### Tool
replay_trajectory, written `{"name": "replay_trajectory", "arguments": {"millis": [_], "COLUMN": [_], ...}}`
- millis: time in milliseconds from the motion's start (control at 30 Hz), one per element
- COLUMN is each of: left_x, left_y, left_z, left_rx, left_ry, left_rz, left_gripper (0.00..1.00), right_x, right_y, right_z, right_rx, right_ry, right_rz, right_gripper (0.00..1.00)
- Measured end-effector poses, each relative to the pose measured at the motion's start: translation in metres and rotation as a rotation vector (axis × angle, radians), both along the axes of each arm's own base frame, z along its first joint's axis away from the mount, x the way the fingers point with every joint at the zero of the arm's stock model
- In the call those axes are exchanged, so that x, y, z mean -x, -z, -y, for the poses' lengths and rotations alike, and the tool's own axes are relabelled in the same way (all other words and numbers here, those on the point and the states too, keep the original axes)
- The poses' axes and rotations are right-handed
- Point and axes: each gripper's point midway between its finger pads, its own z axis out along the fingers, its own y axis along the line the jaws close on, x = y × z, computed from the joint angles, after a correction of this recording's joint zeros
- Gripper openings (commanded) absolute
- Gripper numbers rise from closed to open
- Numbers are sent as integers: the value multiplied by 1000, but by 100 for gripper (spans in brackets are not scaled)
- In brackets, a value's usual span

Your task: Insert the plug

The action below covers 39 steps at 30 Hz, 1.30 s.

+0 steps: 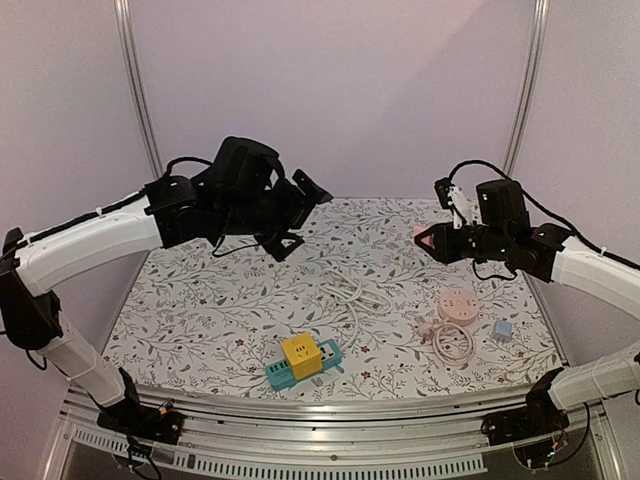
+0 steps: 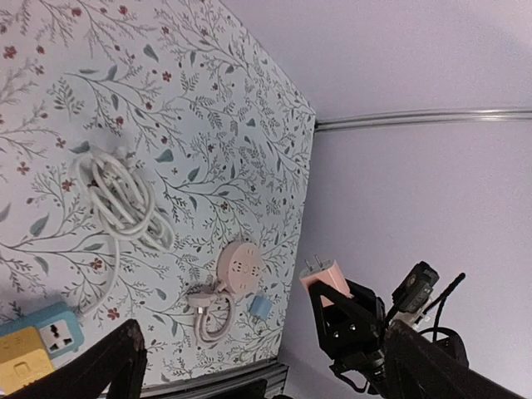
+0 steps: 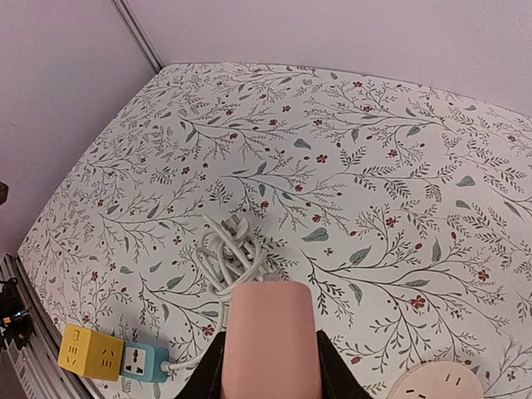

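Note:
My right gripper is shut on a pink plug adapter and holds it high above the right half of the table, prongs pointing left; its black fingers clamp both sides. The left wrist view shows the adapter with two prongs. A round pink socket hub with a coiled cord lies under it on the table. A yellow and teal power strip lies near the front edge. My left gripper is open and empty, raised over the back middle of the table.
A bundle of white cable lies mid-table and runs to the teal strip. A small blue adapter sits right of the pink hub. Aluminium posts stand at the back corners, with purple walls behind.

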Motion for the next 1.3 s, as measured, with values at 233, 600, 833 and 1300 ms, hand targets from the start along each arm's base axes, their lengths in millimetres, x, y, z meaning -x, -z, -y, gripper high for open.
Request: {"name": "replay_trajectory", "arguments": {"millis": [233, 600, 833, 1300], "left_x": [16, 38, 38, 70], "left_y": [-28, -51, -64, -19], "left_z": [-93, -175, -213, -139], "left_rx": [-244, -660, -809, -922], "left_ry": [-66, -8, 7, 700], "left_rz": [199, 404, 474, 700], "left_gripper": [100, 100, 99, 99], "right_x": [13, 21, 25, 57], "right_y": [8, 8, 10, 14], "right_z": [8, 9, 11, -6], "right_rx": [14, 20, 25, 14], "right_ry": [-4, -31, -36, -239], "right_rz": [-19, -16, -21, -67], "right_gripper": [0, 0, 0, 0]}}
